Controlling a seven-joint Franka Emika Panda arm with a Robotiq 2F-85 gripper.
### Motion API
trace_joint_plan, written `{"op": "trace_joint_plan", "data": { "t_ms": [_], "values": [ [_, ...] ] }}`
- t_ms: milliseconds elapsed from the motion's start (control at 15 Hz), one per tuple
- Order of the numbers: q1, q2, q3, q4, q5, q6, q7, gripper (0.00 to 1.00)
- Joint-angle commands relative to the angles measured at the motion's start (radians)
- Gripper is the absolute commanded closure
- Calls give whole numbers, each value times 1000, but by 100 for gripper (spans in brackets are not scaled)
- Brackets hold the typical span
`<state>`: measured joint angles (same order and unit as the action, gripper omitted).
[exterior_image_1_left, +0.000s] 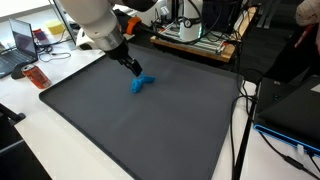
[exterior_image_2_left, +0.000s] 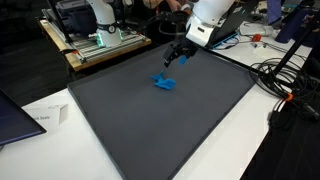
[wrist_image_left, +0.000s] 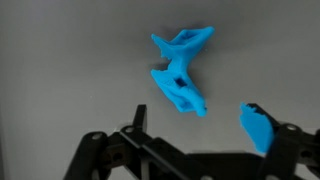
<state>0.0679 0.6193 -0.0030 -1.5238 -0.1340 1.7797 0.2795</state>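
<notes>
In an exterior view, an open laptop stands at the far left of the white worktop, off the dark grey mat that covers most of the surface. Further right, the white arm leans in over the mat's far edge. The hand hangs well above the mat, its fingers spread wide with nothing between them.

Just beside it to the right lies the blue plastic piece. It is an irregular, forked shape lying flat on the mat, nearer the far edge than the near one. Cables trail past the mat's right edge.

The wrist view shows the piece ahead of the spread fingers rather than between them. A blue patch on the finger at the right of that view may be a pad, though I cannot tell.

I judge this to be the approach to a grasp, since the hand is not yet over the piece. A pick would call for shifting the hand over the piece's narrow middle and turning so the fingers straddle it. It would then lower before pinching.
</notes>
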Motion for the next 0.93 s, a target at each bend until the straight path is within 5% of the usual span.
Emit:
{"op": "trace_joint_plan", "data": {
  "t_ms": [0,533,867],
  "values": [
    [6,103,-11,151,27,-85,-11,0],
    [100,233,-40,316,-53,-139,42,0],
    [160,230,-65,315,-101,-137,103,0]
  ]
}}
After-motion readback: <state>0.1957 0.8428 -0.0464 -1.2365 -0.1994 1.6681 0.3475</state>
